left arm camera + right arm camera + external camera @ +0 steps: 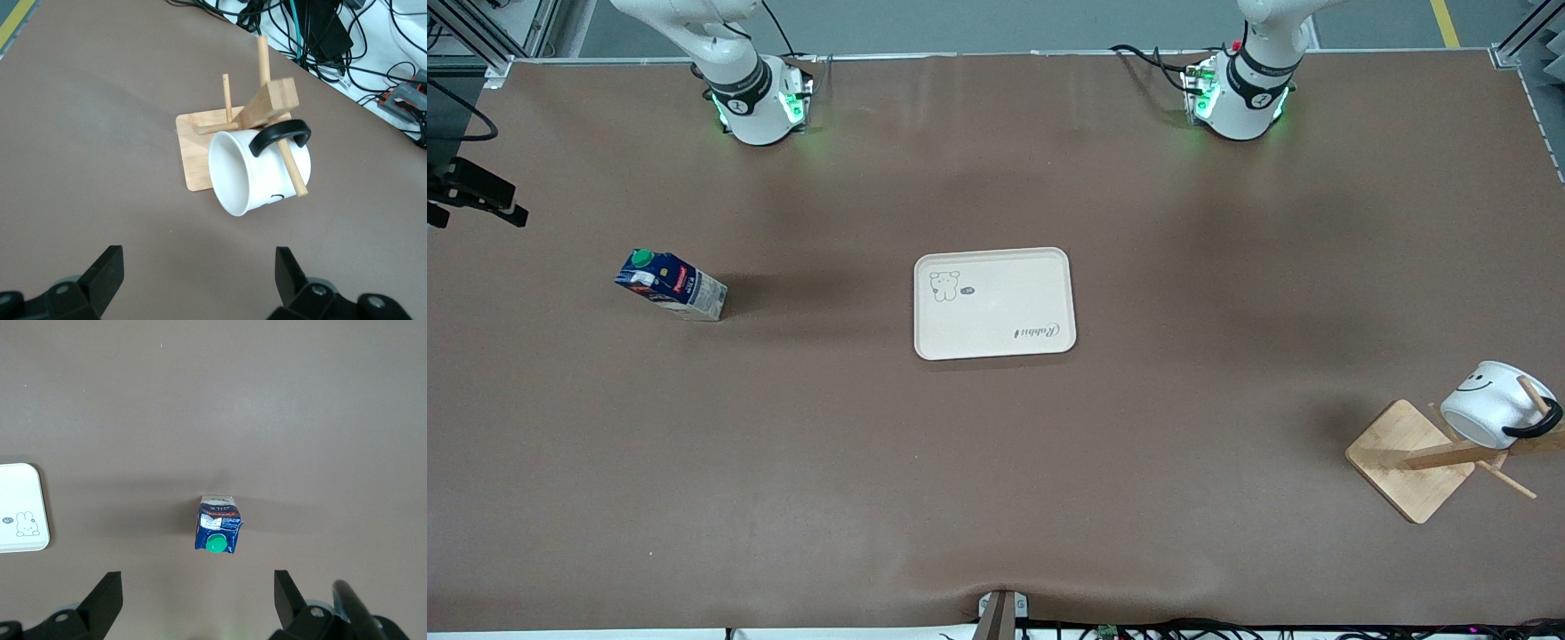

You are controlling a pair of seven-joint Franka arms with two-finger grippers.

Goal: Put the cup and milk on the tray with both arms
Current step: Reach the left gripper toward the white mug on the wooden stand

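The cream tray [1005, 298] lies flat in the middle of the table; its corner also shows in the right wrist view [20, 493]. The milk [669, 284] stands upright toward the right arm's end. My right gripper [197, 587] is open and empty, high over the table beside the milk [217, 527]. The cup [1489, 404] hangs tilted by its black handle on a peg of a wooden rack, toward the left arm's end. My left gripper [198, 267] is open and empty, up over the table short of the cup [260, 173]. Only my right gripper shows in the front view.
The wooden rack has a square base [1405, 458] and a slanted post with pegs [267, 103]. Cables [320, 33] lie off the table past the rack.
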